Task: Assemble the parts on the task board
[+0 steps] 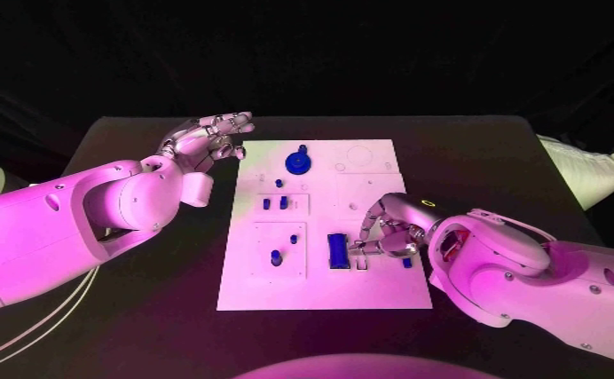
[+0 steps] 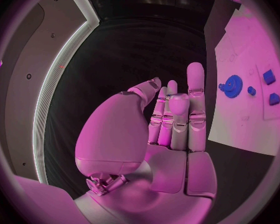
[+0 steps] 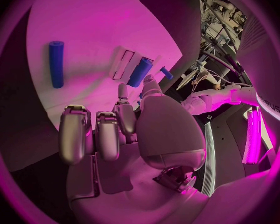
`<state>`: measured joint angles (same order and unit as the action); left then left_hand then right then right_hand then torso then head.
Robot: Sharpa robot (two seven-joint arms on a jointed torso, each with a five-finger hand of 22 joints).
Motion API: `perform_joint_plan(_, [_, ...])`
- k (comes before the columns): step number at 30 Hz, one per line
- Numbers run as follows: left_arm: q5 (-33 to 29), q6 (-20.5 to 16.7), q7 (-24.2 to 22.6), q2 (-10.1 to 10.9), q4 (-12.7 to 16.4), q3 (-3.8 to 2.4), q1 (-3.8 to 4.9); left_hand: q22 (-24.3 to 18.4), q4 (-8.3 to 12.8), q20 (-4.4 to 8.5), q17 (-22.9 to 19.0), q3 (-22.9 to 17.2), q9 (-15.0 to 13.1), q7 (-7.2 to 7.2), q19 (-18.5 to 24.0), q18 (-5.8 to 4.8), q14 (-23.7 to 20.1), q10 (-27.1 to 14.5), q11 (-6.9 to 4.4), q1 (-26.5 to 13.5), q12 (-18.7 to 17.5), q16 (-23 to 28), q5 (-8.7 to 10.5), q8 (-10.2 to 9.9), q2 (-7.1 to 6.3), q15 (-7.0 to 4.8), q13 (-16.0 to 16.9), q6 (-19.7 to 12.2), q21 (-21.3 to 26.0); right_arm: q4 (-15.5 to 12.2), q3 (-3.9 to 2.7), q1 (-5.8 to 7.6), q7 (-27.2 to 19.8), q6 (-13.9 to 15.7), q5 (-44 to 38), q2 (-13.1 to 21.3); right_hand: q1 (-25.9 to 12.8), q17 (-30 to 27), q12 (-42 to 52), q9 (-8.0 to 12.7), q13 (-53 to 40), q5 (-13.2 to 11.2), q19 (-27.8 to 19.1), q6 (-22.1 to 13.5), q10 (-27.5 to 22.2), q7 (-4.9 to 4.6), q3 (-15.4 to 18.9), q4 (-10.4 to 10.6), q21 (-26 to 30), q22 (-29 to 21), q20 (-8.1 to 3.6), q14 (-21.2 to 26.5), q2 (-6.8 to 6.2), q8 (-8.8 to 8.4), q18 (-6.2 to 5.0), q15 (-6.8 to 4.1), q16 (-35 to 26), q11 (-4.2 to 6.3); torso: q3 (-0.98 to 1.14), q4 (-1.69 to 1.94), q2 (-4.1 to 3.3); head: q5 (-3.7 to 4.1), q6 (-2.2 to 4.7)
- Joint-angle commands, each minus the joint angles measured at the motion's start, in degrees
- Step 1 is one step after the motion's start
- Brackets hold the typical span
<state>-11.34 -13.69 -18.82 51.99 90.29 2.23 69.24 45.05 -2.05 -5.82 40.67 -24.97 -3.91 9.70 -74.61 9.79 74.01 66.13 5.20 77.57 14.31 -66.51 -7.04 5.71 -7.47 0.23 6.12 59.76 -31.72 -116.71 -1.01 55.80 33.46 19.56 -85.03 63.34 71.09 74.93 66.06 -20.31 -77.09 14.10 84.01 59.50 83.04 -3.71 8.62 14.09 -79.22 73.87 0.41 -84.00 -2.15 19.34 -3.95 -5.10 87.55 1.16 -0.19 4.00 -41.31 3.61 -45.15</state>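
Hovering my right hand over the task board, fingers curled beside the long blue part, whether pinching it I cannot tell; farther off, my left hand waits empty, fingers apart, near the blue gear.

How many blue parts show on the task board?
8: a gear far-side; a peg near it; two pegs mid-board; two pieces near-left; a long block and a long rod by the right hand, which may hide more.
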Motion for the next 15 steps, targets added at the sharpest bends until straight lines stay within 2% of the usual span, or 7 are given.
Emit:
perform_joint_plan(1, [0.4, 1.1, -0.3, -0.2, 0.0, -0.02, 0.01, -0.1, 0.2, -0.01, -0.1, 0.2, 0.0, 0.11, 0.2, 0.57, -0.3, -0.4, -0.01, 0.3, 0.4, 0.2, -0.30, 0.2, -0.20, 0.07, 0.1, -0.4, 0.3, -0.4, -0.12, 1.21, -3.5, 2.3, 6.5, 2.2, 0.1, 11.2, -1.0, 0.6, 2.1, 2.0, 0.6, -1.2, -0.3, -0.33, 0.2, 0.6, 0.2, -0.1, 0.76, -5.2, 1.11, -1.41, 0.44, 0.54, -0.1, -0.59, -0.12, -0.03, 0.16, 0.74, 0.14])
perform_joint_plan(5, [0.4, 1.1, -0.3, -0.3, 0.0, -0.01, 0.01, -0.1, 0.2, -0.02, -0.1, 0.3, 0.0, 0.14, 0.3, 0.57, -0.3, -0.5, 0.01, 0.3, 0.5, 0.2, -0.31, 0.3, -0.18, 0.09, 0.1, -0.5, 0.3, -0.2, -0.07, 2.37, -3.7, 0.4, 5.2, 5.4, 2.0, 11.2, -2.0, 1.8, 2.6, 3.3, 0.5, -1.8, -0.6, -0.91, -0.1, 0.6, 0.2, -0.1, 1.21, -5.2, 2.48, -3.31, 0.42, 0.99, -0.1, -1.09, -0.20, -0.09, 0.09, 1.62, 0.57])
perform_joint_plan(8, [0.4, 1.1, -0.3, -0.4, 0.0, 0.00, 0.01, -0.1, 0.2, -0.03, -0.1, 0.3, 0.0, 0.14, 0.3, 0.57, -0.3, -0.5, 0.01, 0.3, 0.5, 0.2, -0.31, 0.3, -0.18, 0.09, 0.1, -0.5, 0.3, 0.1, 0.19, 2.69, -3.1, -1.6, 2.1, 7.5, 4.2, 11.3, -2.3, 2.8, 2.8, 4.3, 0.6, -1.3, -0.7, -1.09, -0.6, 0.0, 0.1, 0.1, 1.41, -5.2, 3.34, -4.50, 0.44, 1.12, -0.1, -1.21, -0.16, -0.33, 0.14, 2.06, 0.62])
perform_joint_plan(12, [0.4, 1.1, -0.2, -0.5, 0.1, 0.01, 0.01, -0.1, 0.2, -0.03, -0.1, 0.3, 0.0, 0.14, 0.3, 0.57, -0.3, -0.5, 0.01, 0.3, 0.5, 0.2, -0.31, 0.3, -0.18, 0.09, 0.1, -0.5, 0.3, 0.4, 0.48, 2.60, -2.2, -3.0, 0.0, 8.5, 4.7, 11.3, -2.4, 3.3, 2.8, 4.3, 0.6, -0.3, -0.6, -0.97, -0.5, 0.2, 0.1, 0.2, 1.45, -5.2, 3.57, -4.93, 0.45, 1.10, -0.1, -1.15, -0.13, -0.52, 0.23, 2.47, 0.68])
perform_joint_plan(15, [0.4, 1.2, -0.2, -0.6, 0.0, 0.01, 0.00, -0.1, 0.2, -0.03, -0.1, 0.3, 0.0, 0.14, 0.3, 0.57, -0.3, -0.5, 0.01, 0.3, 0.5, 0.2, -0.31, 0.3, -0.18, 0.09, 0.1, -0.5, 0.3, 0.6, 0.67, 2.16, -1.5, -4.1, -2.5, 9.0, 4.8, 11.1, -3.3, 3.3, 3.3, 4.7, 0.5, 1.9, -0.8, -0.44, 0.1, 0.6, 0.3, -0.1, 1.34, -5.1, 3.40, -4.75, 0.37, 0.86, -0.2, -0.77, -0.13, -0.68, 0.28, 2.58, 0.70])
